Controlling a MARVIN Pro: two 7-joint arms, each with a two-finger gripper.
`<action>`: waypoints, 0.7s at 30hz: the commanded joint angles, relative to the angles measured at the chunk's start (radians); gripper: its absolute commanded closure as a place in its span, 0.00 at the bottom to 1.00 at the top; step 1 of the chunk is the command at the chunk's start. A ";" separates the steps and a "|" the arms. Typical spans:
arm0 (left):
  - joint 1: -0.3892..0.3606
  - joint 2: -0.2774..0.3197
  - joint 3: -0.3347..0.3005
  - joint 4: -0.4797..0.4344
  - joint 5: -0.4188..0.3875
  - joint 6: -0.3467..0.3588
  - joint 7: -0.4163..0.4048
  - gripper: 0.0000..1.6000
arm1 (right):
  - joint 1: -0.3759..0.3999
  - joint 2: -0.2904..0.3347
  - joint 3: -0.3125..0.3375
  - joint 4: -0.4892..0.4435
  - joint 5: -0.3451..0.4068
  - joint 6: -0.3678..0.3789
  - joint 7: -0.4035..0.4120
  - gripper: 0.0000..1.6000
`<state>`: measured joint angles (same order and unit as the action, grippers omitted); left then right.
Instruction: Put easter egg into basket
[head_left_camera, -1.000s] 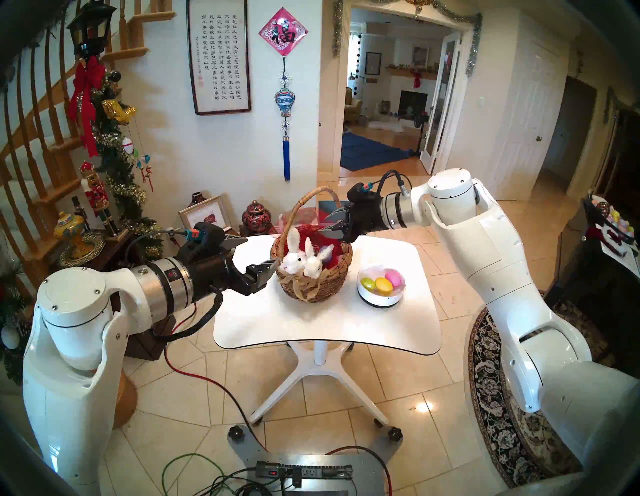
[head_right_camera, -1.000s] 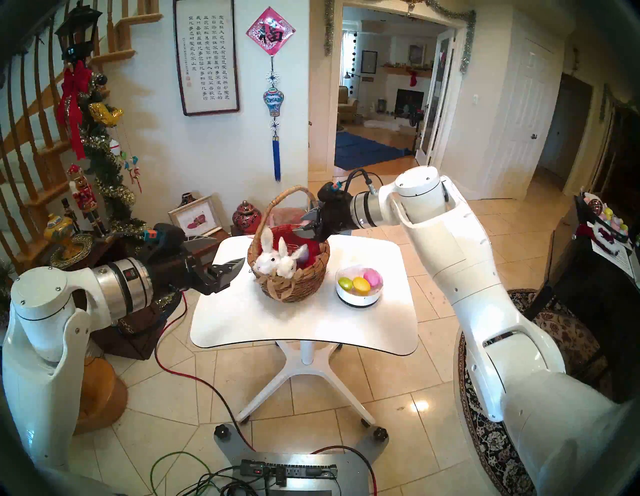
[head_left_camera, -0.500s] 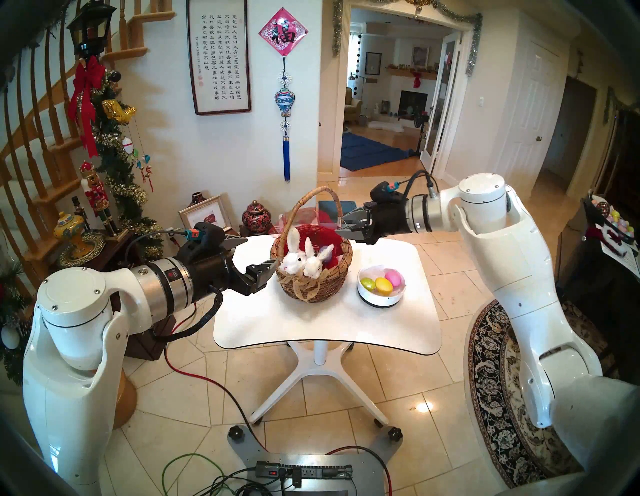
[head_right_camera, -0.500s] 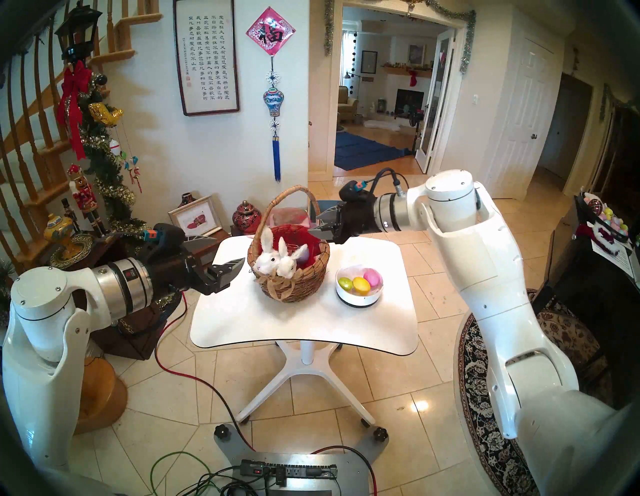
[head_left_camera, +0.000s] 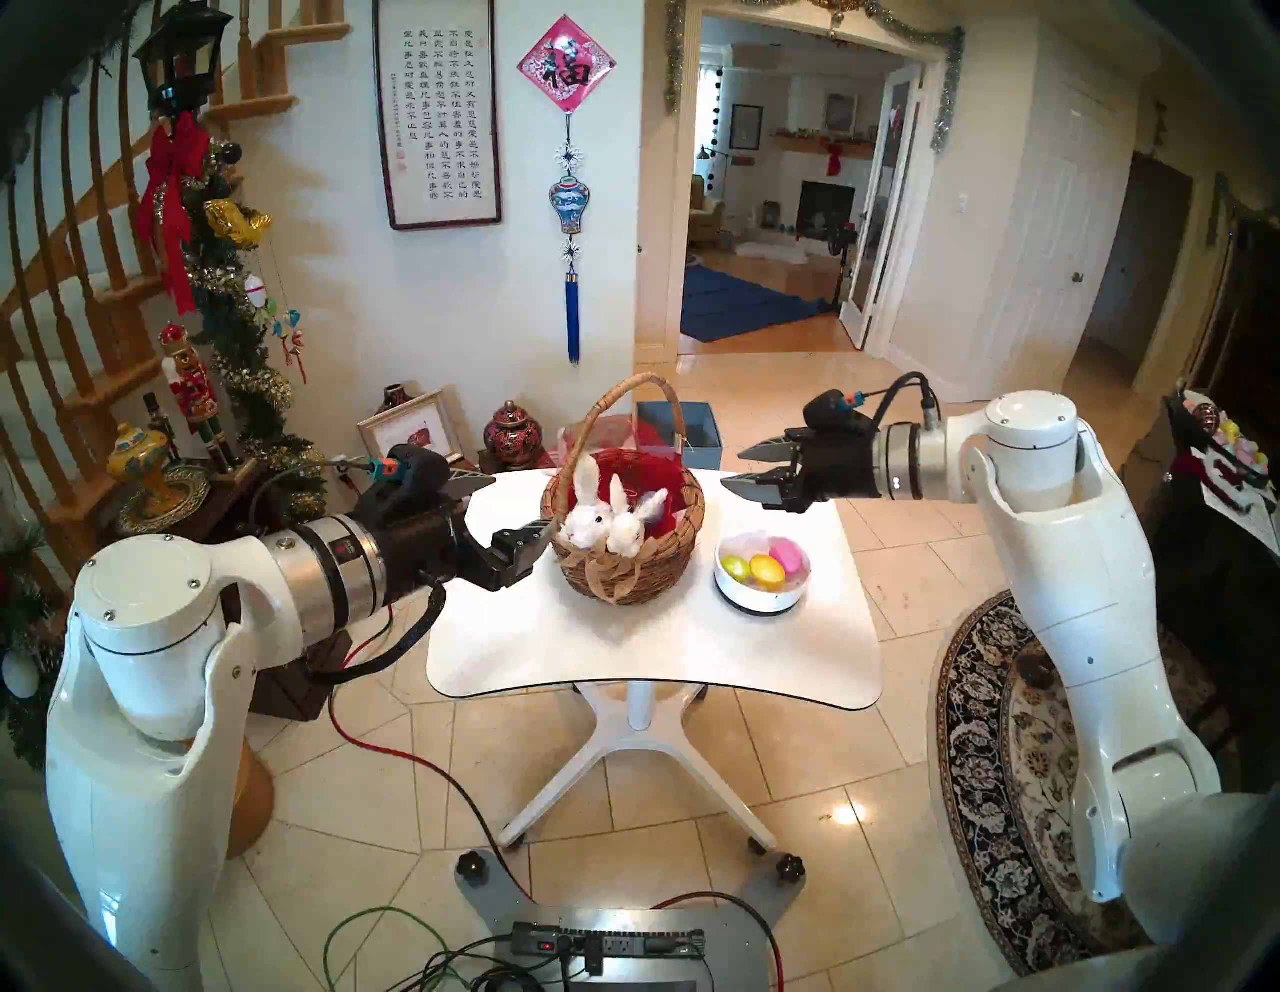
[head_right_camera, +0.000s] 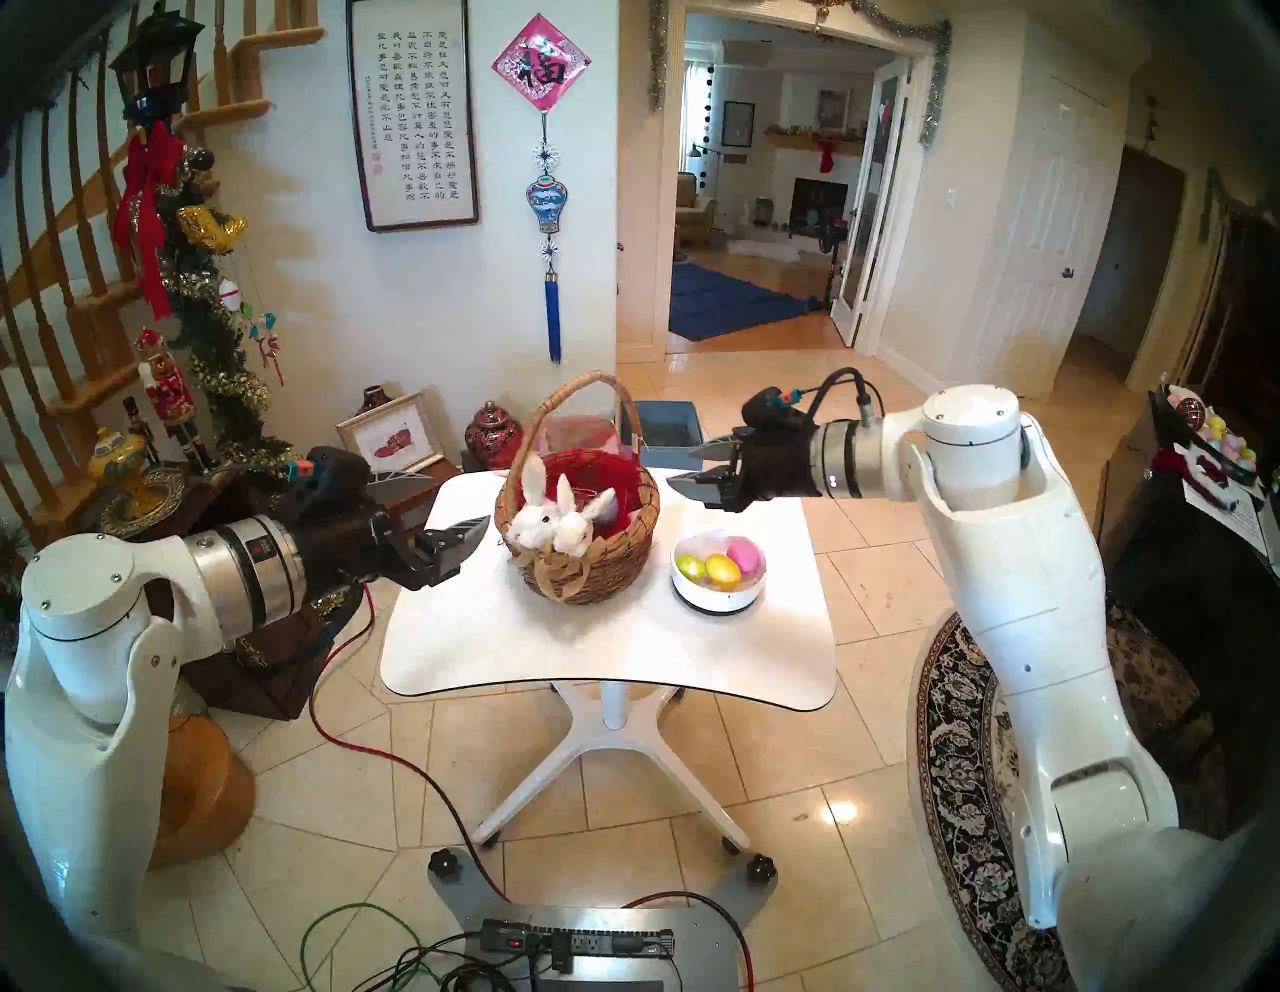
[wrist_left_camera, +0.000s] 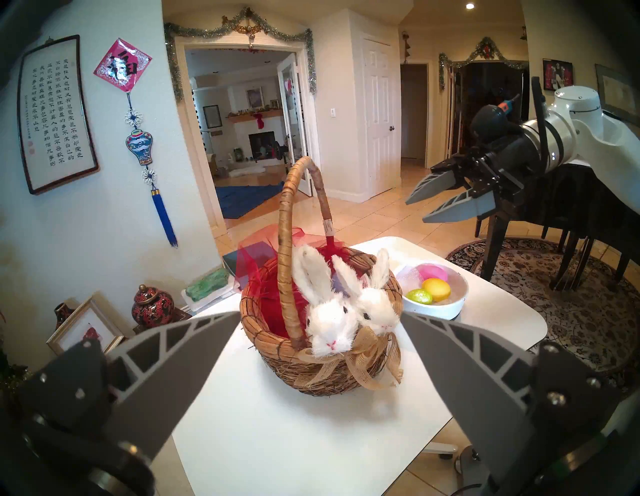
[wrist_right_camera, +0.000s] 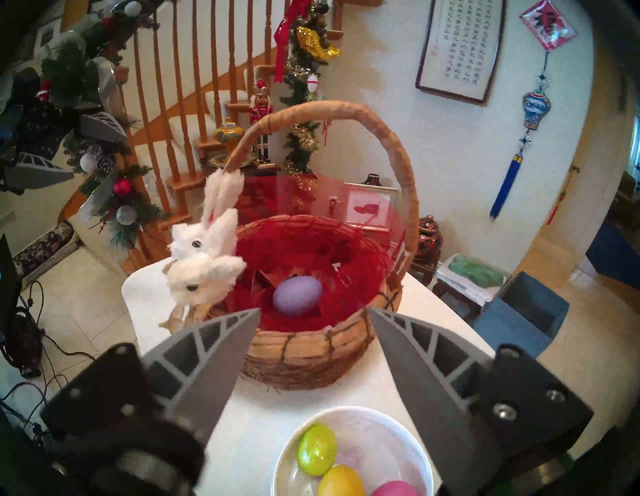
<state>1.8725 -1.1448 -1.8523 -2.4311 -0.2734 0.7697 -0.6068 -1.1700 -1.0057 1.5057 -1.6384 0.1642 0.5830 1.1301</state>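
Observation:
The brown wicker basket (head_left_camera: 627, 554) with two white bunnies stands on the white table (head_left_camera: 651, 658). A purple easter egg (wrist_right_camera: 297, 296) lies on its red lining. Three more eggs, green (head_left_camera: 735, 568), yellow (head_left_camera: 767, 572) and pink (head_left_camera: 789, 555), sit in a white bowl (head_left_camera: 760, 601) to the basket's right. My right gripper (head_left_camera: 733, 470) hangs open and empty, right of the basket and above the table's far right part. My left gripper (head_left_camera: 523, 502) is open and empty at the basket's left side, its lower fingertip close to the rim by the bunnies.
The basket's tall arched handle (head_left_camera: 647, 388) rises over its middle. A blue box (head_left_camera: 682, 426) and a low shelf with vases and a picture frame (head_left_camera: 409, 429) stand behind the table. A dark piano (wrist_left_camera: 554, 207) and a patterned rug (head_left_camera: 1004, 762) are on the right.
My right gripper has pulled back to the right from over the basket's rim, its fingers a little wider apart. The left arm, basket and eggs have not moved.

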 joint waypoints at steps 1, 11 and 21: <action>-0.008 0.001 -0.001 -0.004 0.000 0.001 0.001 0.00 | -0.080 0.008 0.058 -0.034 0.024 -0.010 -0.010 0.09; -0.009 0.000 -0.001 -0.004 0.003 0.002 -0.002 0.00 | -0.101 -0.008 0.072 -0.019 0.033 -0.018 -0.033 0.00; -0.009 -0.002 -0.001 -0.004 0.005 0.002 -0.004 0.00 | -0.069 -0.008 0.040 0.002 0.023 0.033 -0.046 0.00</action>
<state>1.8707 -1.1486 -1.8529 -2.4311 -0.2683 0.7711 -0.6122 -1.2714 -1.0150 1.5543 -1.6446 0.1903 0.5776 1.0857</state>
